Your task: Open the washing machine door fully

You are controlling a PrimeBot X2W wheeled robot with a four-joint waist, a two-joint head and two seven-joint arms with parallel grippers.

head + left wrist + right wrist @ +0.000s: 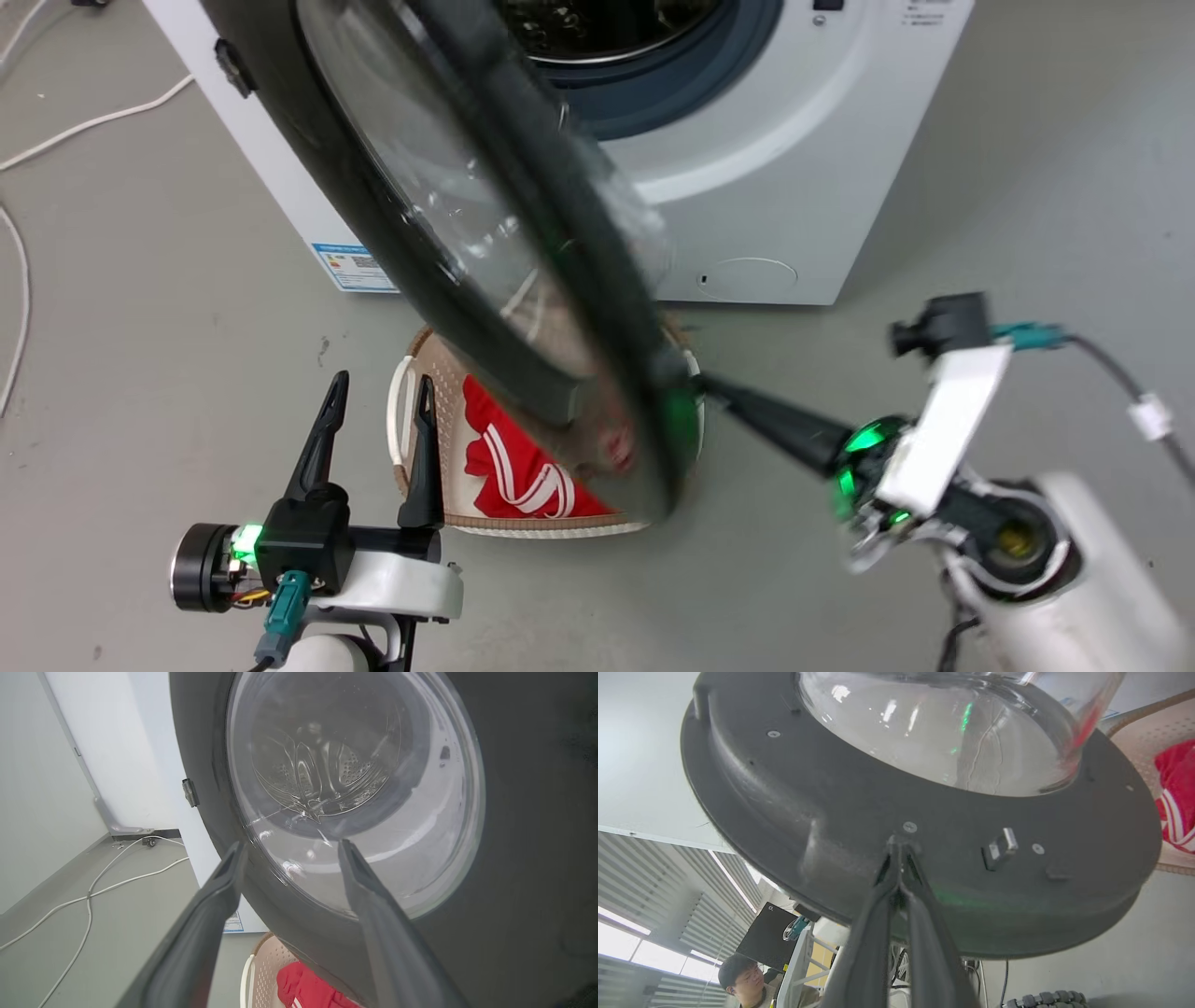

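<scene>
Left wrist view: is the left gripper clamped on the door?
No, the left gripper is open, jaws wide apart before the washing machine door.

Even, soft light is cast over the scene, the washing machine door (pixel 560 233) and the right gripper (pixel 714 385) beside it are smeared by motion blur, and white glints and a green glow are seen on that door.

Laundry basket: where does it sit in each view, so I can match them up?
Head view: the laundry basket is lower centre, on the floor.
Left wrist view: laundry basket at the bottom edge, centre.
Right wrist view: laundry basket at the upper right edge.
Shared landmark: the red cloth inside it, beneath the washing machine door.
</scene>
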